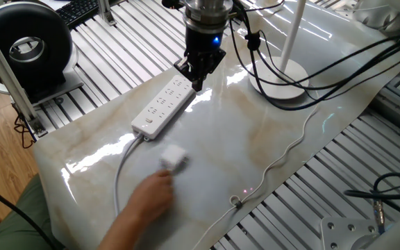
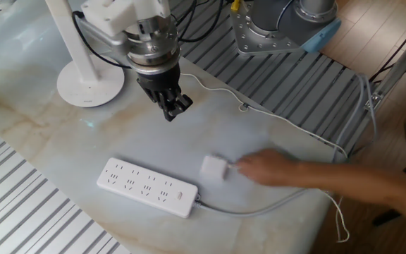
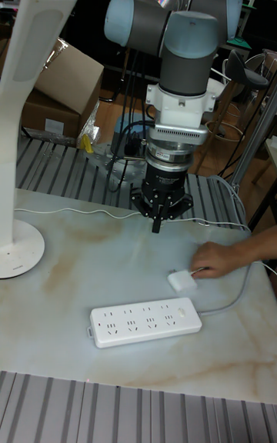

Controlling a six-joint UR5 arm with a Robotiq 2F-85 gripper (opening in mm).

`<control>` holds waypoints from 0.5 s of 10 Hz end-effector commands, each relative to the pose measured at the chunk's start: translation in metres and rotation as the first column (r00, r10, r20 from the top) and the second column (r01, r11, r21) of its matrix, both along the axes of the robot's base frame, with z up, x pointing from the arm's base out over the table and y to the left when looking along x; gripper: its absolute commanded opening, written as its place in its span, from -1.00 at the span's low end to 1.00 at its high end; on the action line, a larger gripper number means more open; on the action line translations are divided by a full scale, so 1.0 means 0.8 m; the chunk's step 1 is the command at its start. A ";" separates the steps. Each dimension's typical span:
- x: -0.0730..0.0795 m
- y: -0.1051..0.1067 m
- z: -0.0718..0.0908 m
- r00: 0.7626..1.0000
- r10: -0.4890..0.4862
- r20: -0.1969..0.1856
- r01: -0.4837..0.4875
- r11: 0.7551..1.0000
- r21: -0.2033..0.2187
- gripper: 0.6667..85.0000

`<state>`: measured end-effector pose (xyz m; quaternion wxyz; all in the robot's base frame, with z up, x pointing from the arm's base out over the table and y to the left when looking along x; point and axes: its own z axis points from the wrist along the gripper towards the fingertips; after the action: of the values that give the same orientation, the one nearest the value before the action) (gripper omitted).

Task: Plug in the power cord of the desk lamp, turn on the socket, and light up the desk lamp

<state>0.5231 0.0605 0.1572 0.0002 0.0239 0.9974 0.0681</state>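
- We took the socket [image 1: 164, 105] as our landmark: it lay flat on the marbled table [image 1: 269, 139], outlets up, its thicker pale cable [image 2: 259, 209] leaving the button end.
- The pincer [image 1: 196, 73] hung nose-down above the table just past the socket's far end in one fixed view; in the tall fixed view it sat behind the strip, clear of it [image 3: 157, 216].
- Its fingers looked drawn together with nothing between them, in the other fixed view as well [image 2: 171, 109].
- The plug block of the power cord [image 1: 173, 157] was being moved by hand just beside the socket's button end, not in any outlet.
- A person's hand [image 2: 270, 169] touched that plug block from the side away from the socket; the same hand showed in the tall fixed view [image 3: 219, 261].
- The thin white cable ran on across the table well away from the socket, towards the desk lamp.
- The desk lamp [image 1: 278, 78] stood upright beyond the socket's far end, disc base on the table, pole rising out of view.
- A black round ring-shaped device [image 1: 26, 45] sat off the table, well apart from the socket.
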 end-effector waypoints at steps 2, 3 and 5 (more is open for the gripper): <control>-0.004 0.011 -0.004 0.999 0.036 0.015 -0.036 0.998 0.050 -0.99; 0.002 0.009 -0.004 0.999 0.033 0.031 -0.034 0.999 0.041 -0.99; 0.003 0.003 -0.005 0.999 0.007 0.031 -0.008 1.000 0.025 -0.99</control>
<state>0.5229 0.0632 0.1526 0.0089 0.0131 0.9968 0.0789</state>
